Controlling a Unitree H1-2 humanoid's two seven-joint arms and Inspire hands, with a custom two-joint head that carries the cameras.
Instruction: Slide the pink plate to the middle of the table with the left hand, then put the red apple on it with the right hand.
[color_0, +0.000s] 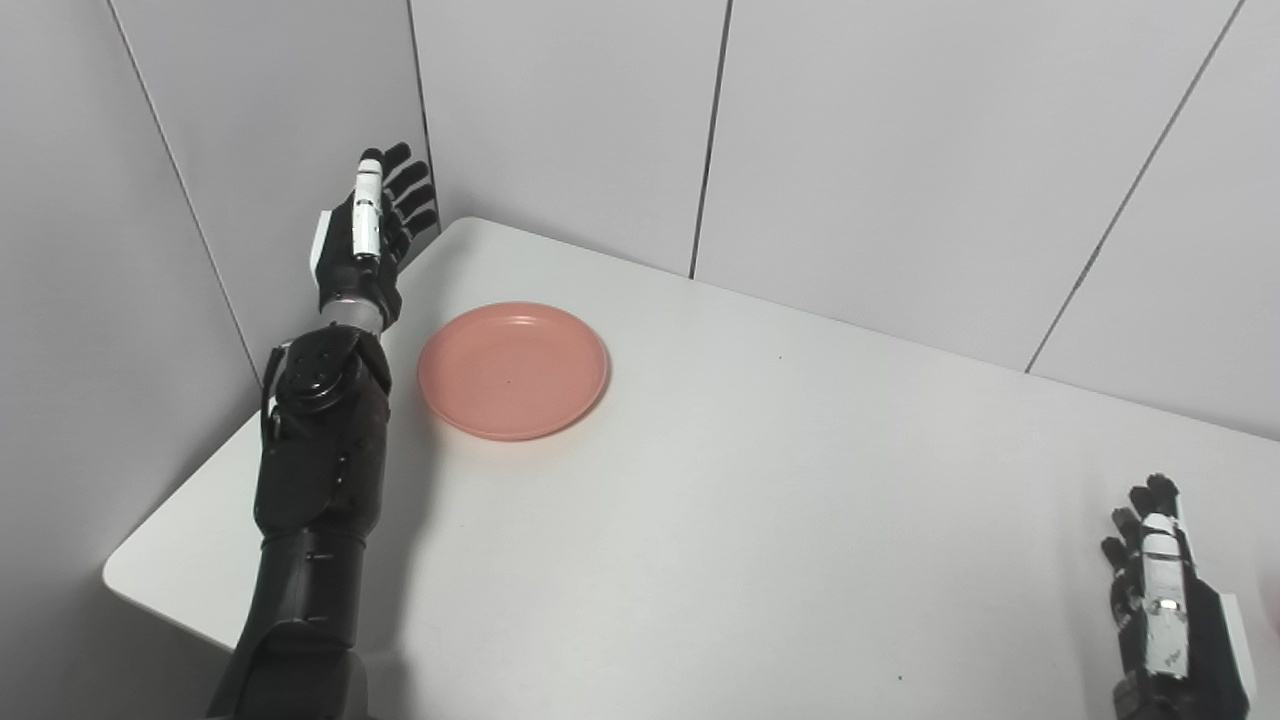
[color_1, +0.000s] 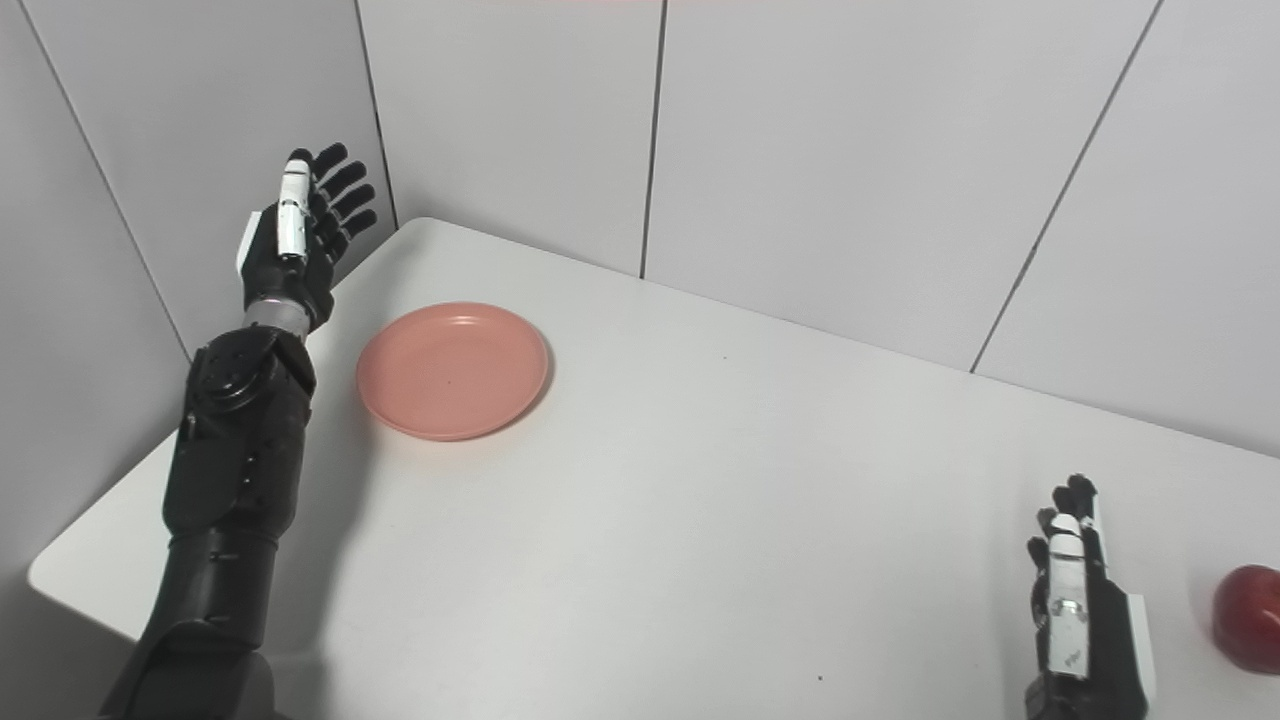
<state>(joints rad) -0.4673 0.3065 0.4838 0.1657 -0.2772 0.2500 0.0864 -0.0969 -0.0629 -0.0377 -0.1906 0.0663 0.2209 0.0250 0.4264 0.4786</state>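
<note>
The pink plate sits far left on the desk — light, stiff, probably slick; push its left rim. The left hand hovers beside it, fingers spread. The right hand rests empty, fingers apart, near the red apple — firm, round.

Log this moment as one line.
left hand: open, raised beside pink plate, apart | right hand: open, idle | red apple: on table, right edge | plate: not centered

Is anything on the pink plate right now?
No. The plate is bare, its whole top showing. The apple sits on the table at far right. What lies under the plate is hidden.
</note>
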